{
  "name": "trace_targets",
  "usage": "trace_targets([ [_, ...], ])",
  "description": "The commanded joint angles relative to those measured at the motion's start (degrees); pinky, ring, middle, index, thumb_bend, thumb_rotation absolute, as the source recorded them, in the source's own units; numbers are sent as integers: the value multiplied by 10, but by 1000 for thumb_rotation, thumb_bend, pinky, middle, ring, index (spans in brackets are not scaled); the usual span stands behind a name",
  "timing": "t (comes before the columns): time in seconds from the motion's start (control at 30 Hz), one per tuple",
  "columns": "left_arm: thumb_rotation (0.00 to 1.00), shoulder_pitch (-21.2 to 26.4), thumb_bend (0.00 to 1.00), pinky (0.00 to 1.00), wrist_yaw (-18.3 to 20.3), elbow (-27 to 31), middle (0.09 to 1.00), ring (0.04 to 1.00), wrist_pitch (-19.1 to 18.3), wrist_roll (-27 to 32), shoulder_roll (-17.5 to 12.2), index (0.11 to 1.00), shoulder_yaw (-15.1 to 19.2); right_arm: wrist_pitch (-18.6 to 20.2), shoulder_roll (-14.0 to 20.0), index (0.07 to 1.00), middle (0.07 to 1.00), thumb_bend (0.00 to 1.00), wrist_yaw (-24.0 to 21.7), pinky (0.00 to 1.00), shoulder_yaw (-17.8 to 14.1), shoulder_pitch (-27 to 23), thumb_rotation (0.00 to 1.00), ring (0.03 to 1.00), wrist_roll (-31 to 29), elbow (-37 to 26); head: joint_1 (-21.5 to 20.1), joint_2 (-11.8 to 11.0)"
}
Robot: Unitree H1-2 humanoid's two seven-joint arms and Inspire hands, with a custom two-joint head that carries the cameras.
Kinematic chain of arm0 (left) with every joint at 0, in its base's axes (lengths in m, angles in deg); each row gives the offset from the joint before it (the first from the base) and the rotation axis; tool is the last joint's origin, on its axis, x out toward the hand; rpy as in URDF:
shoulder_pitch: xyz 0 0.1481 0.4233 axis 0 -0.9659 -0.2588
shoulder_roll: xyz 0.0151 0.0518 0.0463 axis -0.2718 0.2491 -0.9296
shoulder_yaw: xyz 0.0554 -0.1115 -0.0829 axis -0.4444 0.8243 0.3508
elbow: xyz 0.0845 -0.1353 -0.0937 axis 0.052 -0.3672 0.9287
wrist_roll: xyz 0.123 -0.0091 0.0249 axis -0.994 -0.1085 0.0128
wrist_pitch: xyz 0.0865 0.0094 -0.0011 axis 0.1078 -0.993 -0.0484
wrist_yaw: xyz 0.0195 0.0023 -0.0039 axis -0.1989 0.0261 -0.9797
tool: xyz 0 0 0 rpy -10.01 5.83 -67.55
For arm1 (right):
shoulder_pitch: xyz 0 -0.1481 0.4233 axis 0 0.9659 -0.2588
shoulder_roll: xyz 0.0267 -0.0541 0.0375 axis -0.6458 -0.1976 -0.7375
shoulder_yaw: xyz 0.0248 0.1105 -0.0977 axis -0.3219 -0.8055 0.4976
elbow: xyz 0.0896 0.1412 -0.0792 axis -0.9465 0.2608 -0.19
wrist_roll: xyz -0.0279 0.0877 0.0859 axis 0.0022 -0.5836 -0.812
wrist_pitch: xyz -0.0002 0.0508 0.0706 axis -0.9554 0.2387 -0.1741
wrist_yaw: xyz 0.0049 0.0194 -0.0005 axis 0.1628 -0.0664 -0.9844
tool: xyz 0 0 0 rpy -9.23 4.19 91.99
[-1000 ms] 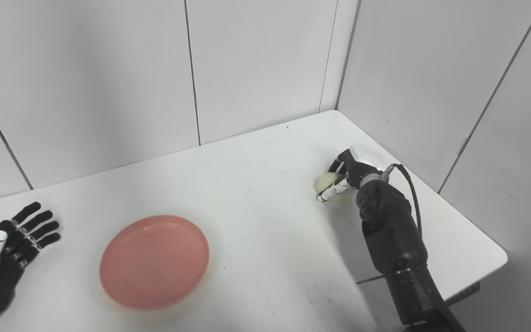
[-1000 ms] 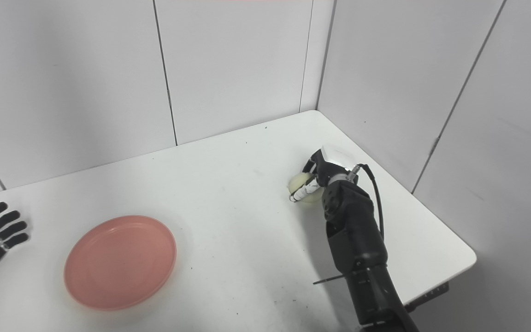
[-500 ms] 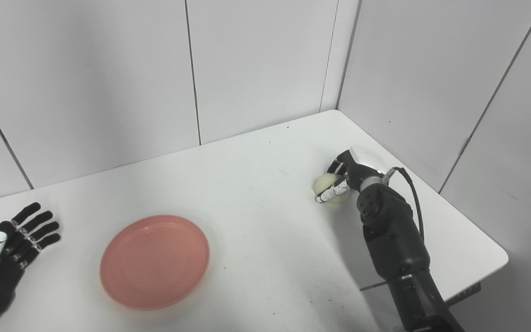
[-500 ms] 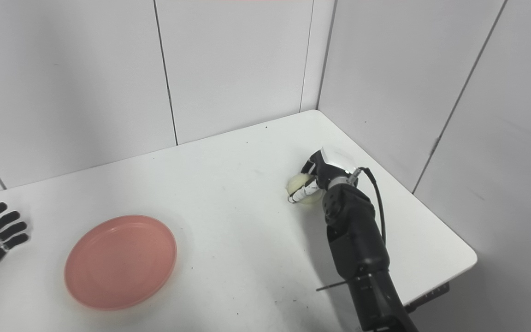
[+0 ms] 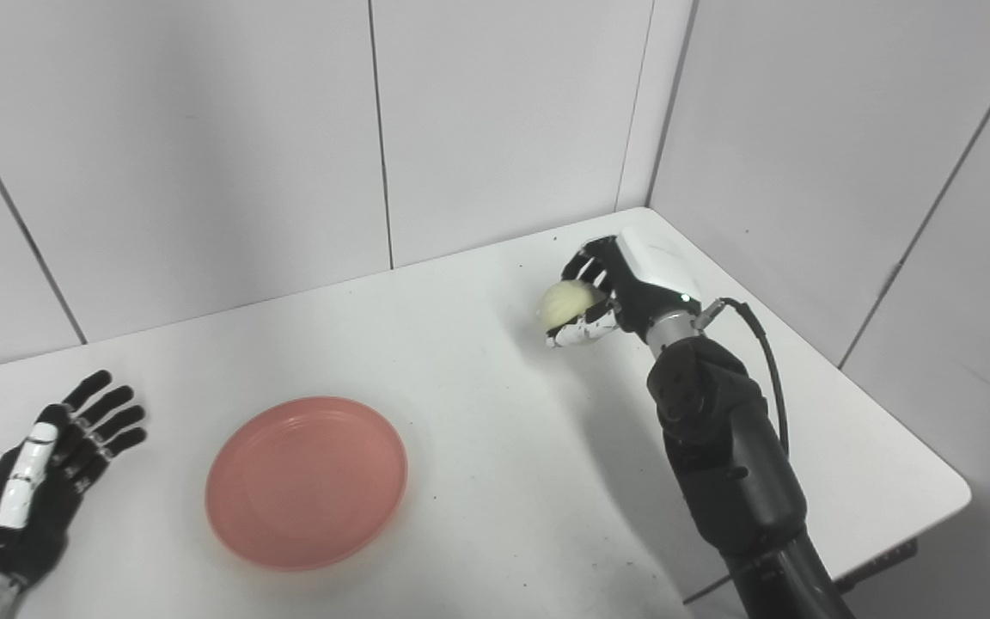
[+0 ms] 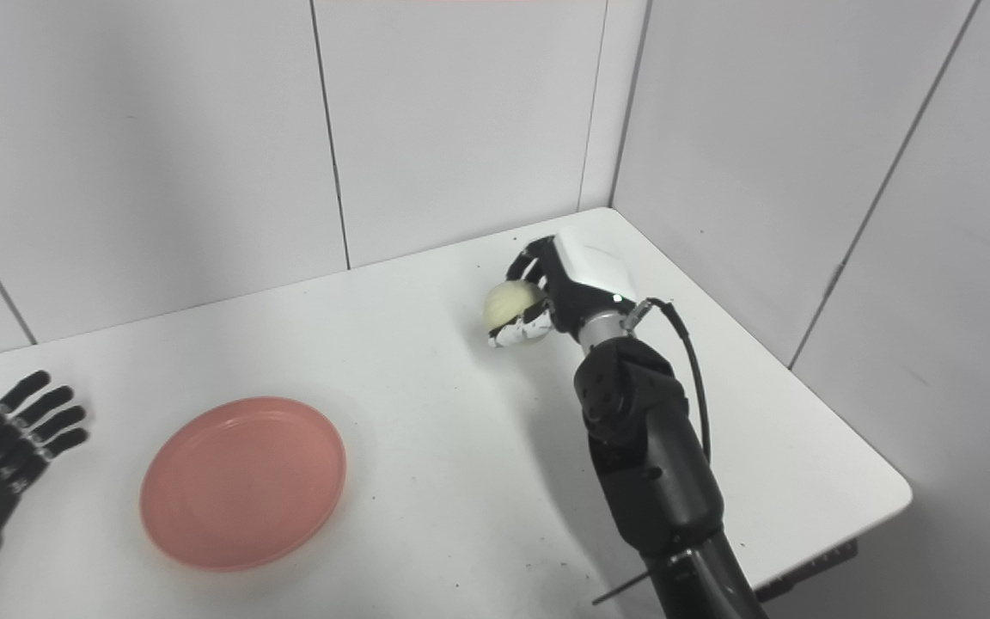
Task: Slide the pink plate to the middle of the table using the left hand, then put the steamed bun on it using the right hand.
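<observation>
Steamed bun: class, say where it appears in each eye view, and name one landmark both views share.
Left eye view: bun right of centre, upper half, held in the right hand.
Right eye view: bun at centre, upper half.
Shared landmark: pink plate, lower left of the bun.

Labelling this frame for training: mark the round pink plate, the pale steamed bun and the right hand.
Round pink plate (image 5: 306,481), left eye view, centre of its dish.
Pale steamed bun (image 5: 565,301), left eye view, its exposed rounded top.
Right hand (image 6: 565,288), right eye view, middle of the hand, closed around the bun.
</observation>
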Motion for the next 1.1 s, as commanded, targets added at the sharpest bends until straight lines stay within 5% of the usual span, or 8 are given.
trace_targets([
  [0.0,874,-63,499,853,-25,-8,877,856,-89,-30,29,874,-23,-15,10,490,498,505,8,362,19,-22,121,434,-4,-33,7,0],
  [0.4,1000,-85,439,912,-98,94,913,903,-152,-56,76,914,-57,-24,-30,490,487,504,4,311,141,-94,119,397,-13,-35,123,2],
  [0.6,1000,-75,422,914,-119,89,916,906,-157,-72,95,917,-65,-52,-43,490,485,504,7,320,179,-121,120,399,-48,-6,176,5],
  [1.07,1000,-57,429,929,-126,59,923,910,-139,-89,120,921,-65,-94,-63,490,483,504,11,317,249,-143,118,398,-72,39,223,8],
])
